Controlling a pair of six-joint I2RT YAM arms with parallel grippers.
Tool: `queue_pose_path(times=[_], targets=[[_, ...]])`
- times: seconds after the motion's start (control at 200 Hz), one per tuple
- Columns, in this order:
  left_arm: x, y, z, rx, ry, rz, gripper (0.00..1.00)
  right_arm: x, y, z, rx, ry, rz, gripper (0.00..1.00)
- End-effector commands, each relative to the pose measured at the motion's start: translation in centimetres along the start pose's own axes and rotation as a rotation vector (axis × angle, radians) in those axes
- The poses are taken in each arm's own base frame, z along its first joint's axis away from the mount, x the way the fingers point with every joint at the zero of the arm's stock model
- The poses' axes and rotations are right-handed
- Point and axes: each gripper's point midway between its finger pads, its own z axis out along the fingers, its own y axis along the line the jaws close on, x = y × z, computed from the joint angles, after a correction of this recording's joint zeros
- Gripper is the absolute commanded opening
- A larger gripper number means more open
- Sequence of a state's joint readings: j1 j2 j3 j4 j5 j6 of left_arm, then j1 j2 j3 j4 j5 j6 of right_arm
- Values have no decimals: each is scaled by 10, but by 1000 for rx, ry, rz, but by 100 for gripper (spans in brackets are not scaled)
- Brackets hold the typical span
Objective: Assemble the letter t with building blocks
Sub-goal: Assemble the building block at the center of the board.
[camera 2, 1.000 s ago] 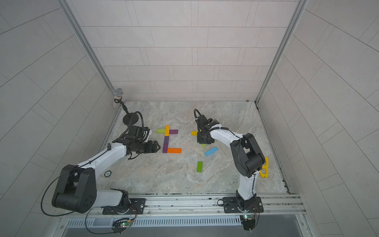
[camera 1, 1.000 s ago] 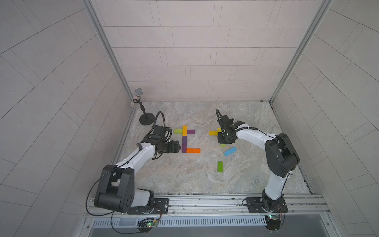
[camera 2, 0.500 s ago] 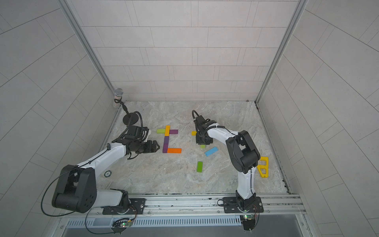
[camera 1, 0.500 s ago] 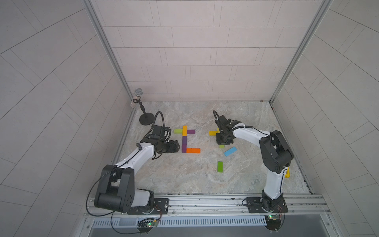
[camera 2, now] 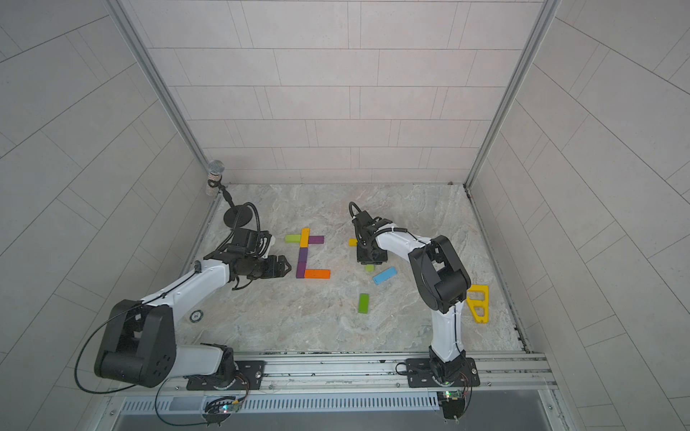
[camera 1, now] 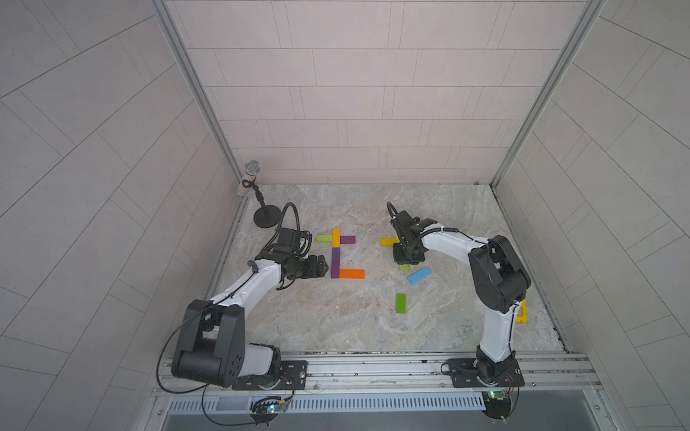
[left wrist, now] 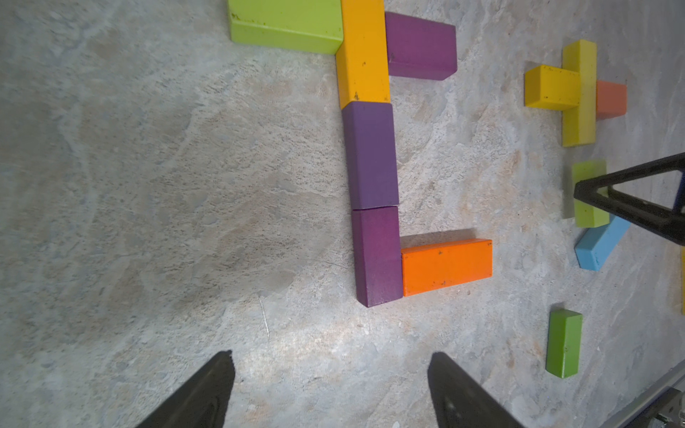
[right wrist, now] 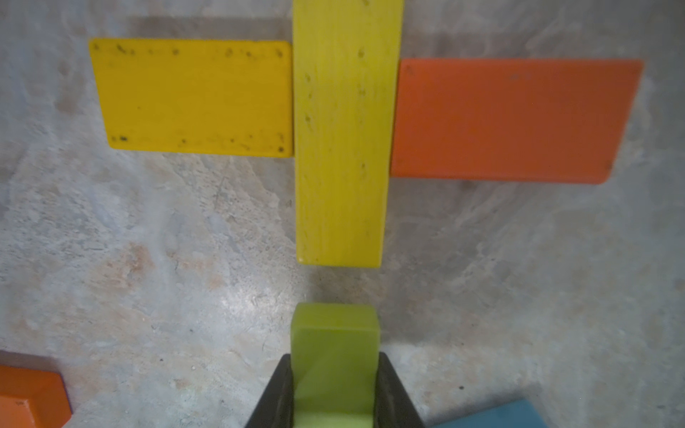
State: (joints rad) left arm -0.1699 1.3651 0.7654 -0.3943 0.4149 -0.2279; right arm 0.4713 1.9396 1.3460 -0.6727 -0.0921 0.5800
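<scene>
Two groups of building blocks lie flat on the marble floor. On the left, a lime block (left wrist: 285, 26), a yellow one (left wrist: 365, 55) and purple ones (left wrist: 370, 155) form a stem with an orange foot (left wrist: 446, 266). My left gripper (left wrist: 331, 361) stands open and empty just left of that foot (camera 1: 351, 274). On the right, a yellow block (right wrist: 192, 98), a yellow-green upright (right wrist: 343, 140) and an orange block (right wrist: 508, 120) make a cross. My right gripper (right wrist: 334, 370) is shut on a lime block (right wrist: 334, 344), in line with the upright and a short gap from its near end.
A light blue block (camera 1: 419, 275) and a green block (camera 1: 400, 302) lie loose near the right arm. A yellow frame piece (camera 2: 478, 303) lies by the right wall. A microphone on a round stand (camera 1: 267, 216) is at the back left corner.
The right arm's elbow has swung inward while its gripper stays by the cross, holding the lime block. The left arm has not moved.
</scene>
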Motion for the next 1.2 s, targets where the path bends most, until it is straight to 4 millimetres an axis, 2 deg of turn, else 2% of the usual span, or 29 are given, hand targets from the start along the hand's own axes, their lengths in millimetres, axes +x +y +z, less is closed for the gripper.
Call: queue_pose_path(times=[0.0,0.58,1.196], targets=[[-2,-1,-1,7,0,3,86,5,-3,4,32,26,0,2],[-2,0,-1,5,3,9,87,3,-8,14,52,40,9,3],[-1,0,-1,3,5,11,87,-3,-11,16,66,33,23,3]])
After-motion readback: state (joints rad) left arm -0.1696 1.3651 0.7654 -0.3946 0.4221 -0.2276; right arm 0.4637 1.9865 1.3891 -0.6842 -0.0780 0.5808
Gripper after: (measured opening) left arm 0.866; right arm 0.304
